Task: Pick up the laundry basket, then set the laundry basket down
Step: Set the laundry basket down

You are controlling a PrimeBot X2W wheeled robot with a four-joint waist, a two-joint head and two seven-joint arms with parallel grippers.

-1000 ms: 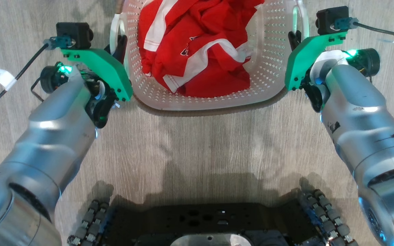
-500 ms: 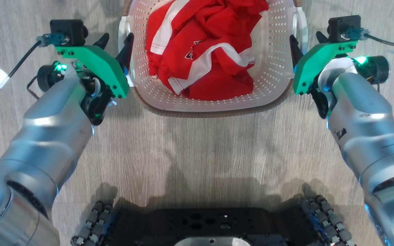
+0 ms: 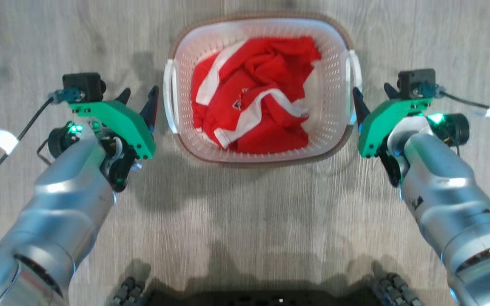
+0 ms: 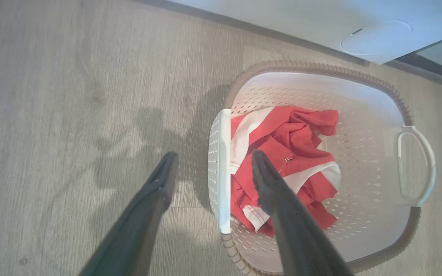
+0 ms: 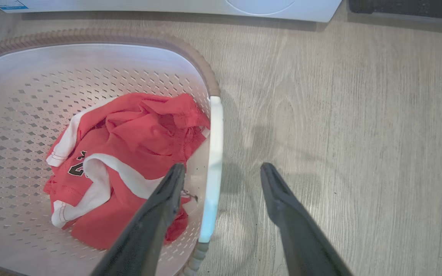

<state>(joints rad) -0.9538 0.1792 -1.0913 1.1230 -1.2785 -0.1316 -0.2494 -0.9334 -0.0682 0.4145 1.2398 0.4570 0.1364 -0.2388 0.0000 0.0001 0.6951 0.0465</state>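
Floor (image 3: 245, 212): grey wood-grain planks, matte, grain running away from the robot. Basket (image 3: 334, 123) stands upright on it, straight ahead of the robot, brown rim uppermost and a white loop handle on each side. A soft shadow pools on the planks along its near and left sides. Beyond the basket, at the floor's far edge, a white unit (image 5: 167, 5) meets the planks, with a dark strip (image 5: 409, 7) beside it. At the near edge, the roller wheels (image 3: 394, 289) of the robot's base rest on the floor. Blurred shadows cross the planks between wheels and basket.
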